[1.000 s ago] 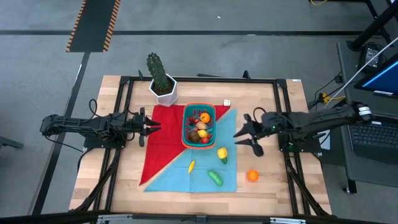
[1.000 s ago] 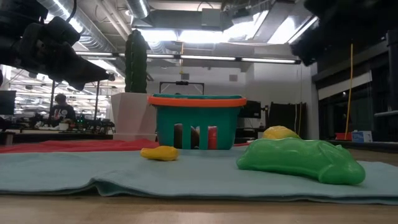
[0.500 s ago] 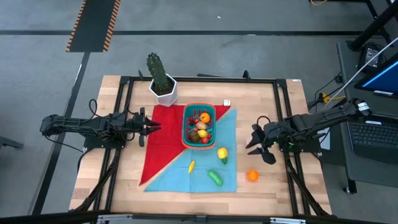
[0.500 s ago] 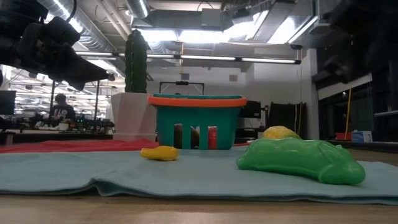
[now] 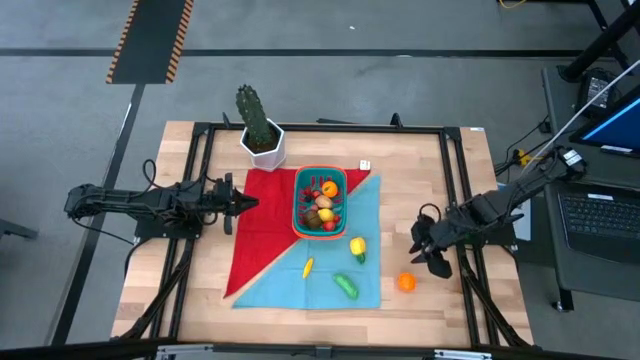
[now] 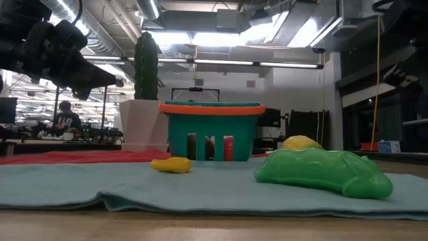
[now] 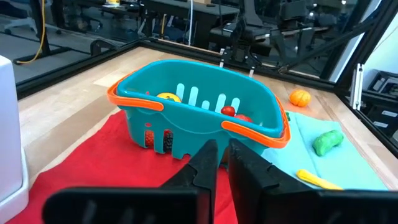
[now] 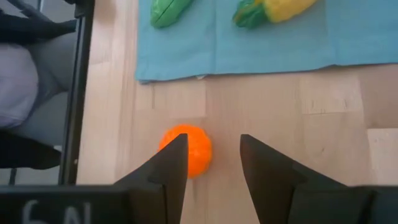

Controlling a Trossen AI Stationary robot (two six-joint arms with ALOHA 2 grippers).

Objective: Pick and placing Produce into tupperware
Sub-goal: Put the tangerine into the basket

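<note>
On the worktop [image 5: 200,300], taking the teal tupperware [image 5: 320,202] as the centre of the dial, the left pincer [image 5: 247,204] sits at nine o'clock, hovering over the edge of the red cloth [image 5: 262,230] with its fingers drawn almost together and holding nothing; its wrist view shows only a thin slit between them, pointed at the orange-rimmed container wall. At eleven o'clock, near the back edge, stands a green cactus [image 5: 253,115] in a white pot [image 5: 263,147].

The tupperware rests where the red cloth meets the blue cloth [image 5: 330,275], and it already contains several produce pieces: an orange one [image 5: 329,188], a brown one [image 5: 310,216], a yellow one [image 5: 325,214] and some red ones.

At six o'clock, on the blue cloth, lies a small yellow banana [image 5: 308,267]. At five o'clock are a yellow piece with green at one end [image 5: 357,247] and, farther out, a green vegetable [image 5: 346,286].

Beyond the cloth, at four o'clock on bare wood, sits the orange fruit [image 5: 406,283]. The right pincer [image 5: 430,262] hangs just beside it, fingers spread apart and empty; in the right wrist view the fruit [image 8: 187,150] lies partly behind one finger [image 8: 165,171], not between the two.
</note>
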